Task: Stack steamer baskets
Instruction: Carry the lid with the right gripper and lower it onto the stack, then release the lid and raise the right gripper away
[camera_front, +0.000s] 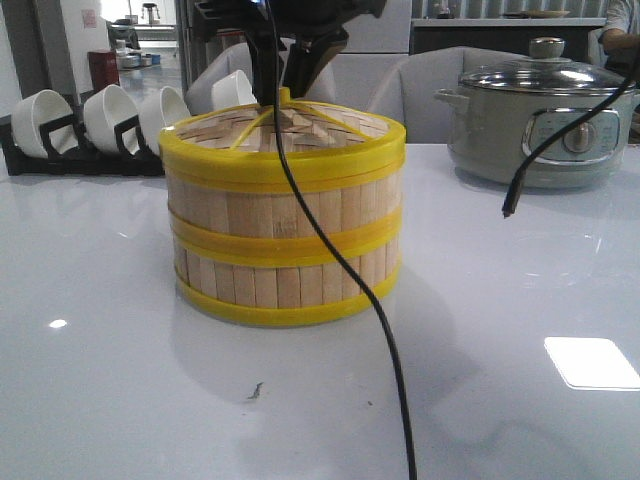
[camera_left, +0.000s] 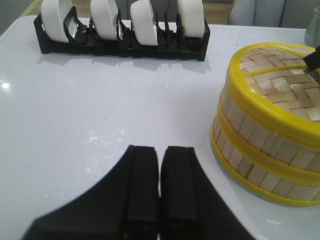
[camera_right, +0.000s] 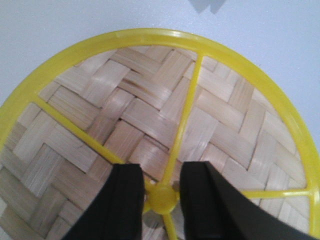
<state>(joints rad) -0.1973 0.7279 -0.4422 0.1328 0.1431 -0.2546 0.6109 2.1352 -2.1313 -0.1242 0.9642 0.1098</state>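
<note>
Two steamer baskets stand stacked on the white table, the upper basket (camera_front: 285, 205) on the lower basket (camera_front: 285, 282), with the woven yellow-rimmed lid (camera_front: 330, 125) on top. My right gripper (camera_front: 285, 95) reaches down from above onto the lid's centre. In the right wrist view its fingers (camera_right: 127, 190) sit close on both sides of the yellow knob (camera_right: 161, 196), slightly open around it. My left gripper (camera_left: 160, 148) is shut and empty, low over bare table to the left of the stack (camera_left: 260, 150).
A black rack of white cups (camera_front: 90, 125) stands at the back left. A grey-green electric pot (camera_front: 540, 130) with a glass lid is at the back right. A black cable (camera_front: 335, 260) hangs in front of the stack; another cable end (camera_front: 511, 205) dangles at the right.
</note>
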